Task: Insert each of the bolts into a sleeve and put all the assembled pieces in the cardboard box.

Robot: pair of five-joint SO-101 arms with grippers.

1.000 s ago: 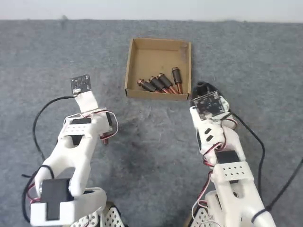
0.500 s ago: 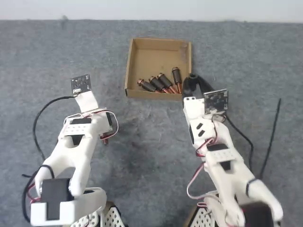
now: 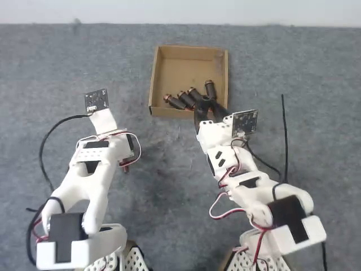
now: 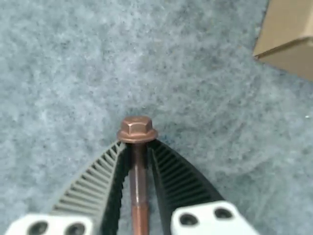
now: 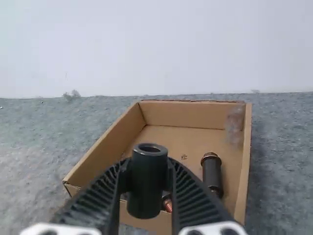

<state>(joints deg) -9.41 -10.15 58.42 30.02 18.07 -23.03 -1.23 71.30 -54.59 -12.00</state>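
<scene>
I am seeing the left gripper (image 4: 137,147) clenching a copper bolt (image 4: 137,131) by its shank above the grey worktop (image 4: 73,58). The right gripper (image 5: 146,169) is grasping a dark sleeve (image 5: 146,181) upright at the lower wall of the cardboard box (image 3: 189,62), upper centre of the high view, where assembled pieces (image 3: 186,100) are lying.

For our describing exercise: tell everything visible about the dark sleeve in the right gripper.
The sleeve is a short dark tube, matte and plastic-looking, with its open round bore at the fingertip end. Both ribbed fingers of the right gripper clamp its sides, beside the near wall of the cardboard box.
</scene>
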